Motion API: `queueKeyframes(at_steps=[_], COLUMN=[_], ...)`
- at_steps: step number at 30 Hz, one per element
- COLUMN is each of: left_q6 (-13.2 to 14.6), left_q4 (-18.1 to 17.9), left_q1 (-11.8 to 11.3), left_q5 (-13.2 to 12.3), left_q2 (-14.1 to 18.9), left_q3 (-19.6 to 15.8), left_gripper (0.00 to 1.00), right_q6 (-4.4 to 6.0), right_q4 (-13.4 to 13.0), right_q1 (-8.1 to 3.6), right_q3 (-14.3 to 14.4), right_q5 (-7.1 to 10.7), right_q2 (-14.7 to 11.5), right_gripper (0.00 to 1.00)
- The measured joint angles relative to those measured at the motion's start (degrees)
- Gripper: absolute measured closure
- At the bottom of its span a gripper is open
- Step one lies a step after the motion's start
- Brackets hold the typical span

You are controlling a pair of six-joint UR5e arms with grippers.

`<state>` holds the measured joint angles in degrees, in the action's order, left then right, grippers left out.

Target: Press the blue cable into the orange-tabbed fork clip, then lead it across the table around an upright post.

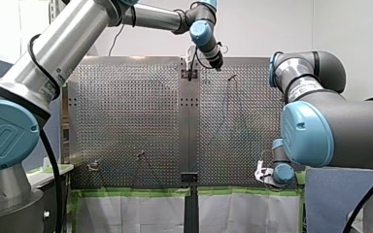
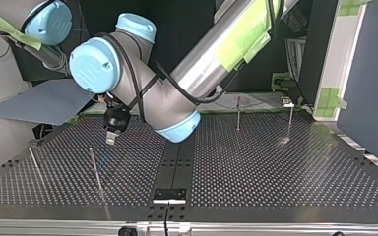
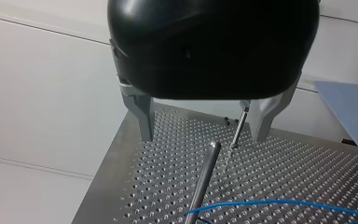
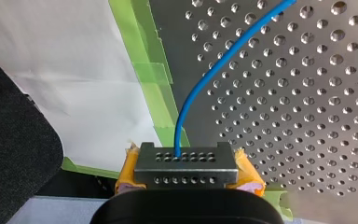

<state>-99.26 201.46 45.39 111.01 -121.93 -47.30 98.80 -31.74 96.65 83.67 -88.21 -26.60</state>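
The blue cable (image 4: 223, 60) runs over the perforated table (image 4: 307, 116) and ends in a small perforated metal block (image 4: 186, 170). My right gripper (image 4: 186, 163) is shut with its yellow pads (image 4: 249, 175) on either side of that block, at the table's taped edge. In the front view it sits low at the right (image 1: 261, 172). My left gripper (image 3: 203, 137) is open, its metal fingers (image 3: 144, 121) wide apart and empty, held above the table's far end. Ahead of it stand two upright posts (image 3: 205, 177), with a stretch of blue cable (image 3: 270, 203) lying past the nearer one. I cannot make out an orange-tabbed clip.
Thin upright posts stand at the top view's left (image 2: 94, 167) and right (image 2: 238, 112). One right-hand post carries a small fitting (image 2: 288, 103). A black bracket (image 2: 169, 194) sits at the table's edge nearest that camera. Green tape (image 4: 154, 93) lines the edge by my right gripper.
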Motion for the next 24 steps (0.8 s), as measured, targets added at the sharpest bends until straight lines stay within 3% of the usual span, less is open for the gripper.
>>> queueKeyframes(at_steps=[19,24], left_q6=[-0.3,-1.5], left_q4=[0.2,1.3], left_q1=[1.0,1.0], left_q5=[-0.5,0.8], left_q2=[0.2,0.4], left_q3=[0.0,0.0], left_gripper=[0.0,0.0], right_q6=[0.12,0.02], right_q4=[0.2,0.4], right_q1=[0.16,0.21], right_q3=[0.0,0.0], right_q5=[0.13,0.14], right_q2=[0.0,0.0], right_gripper=[1.0,1.0])
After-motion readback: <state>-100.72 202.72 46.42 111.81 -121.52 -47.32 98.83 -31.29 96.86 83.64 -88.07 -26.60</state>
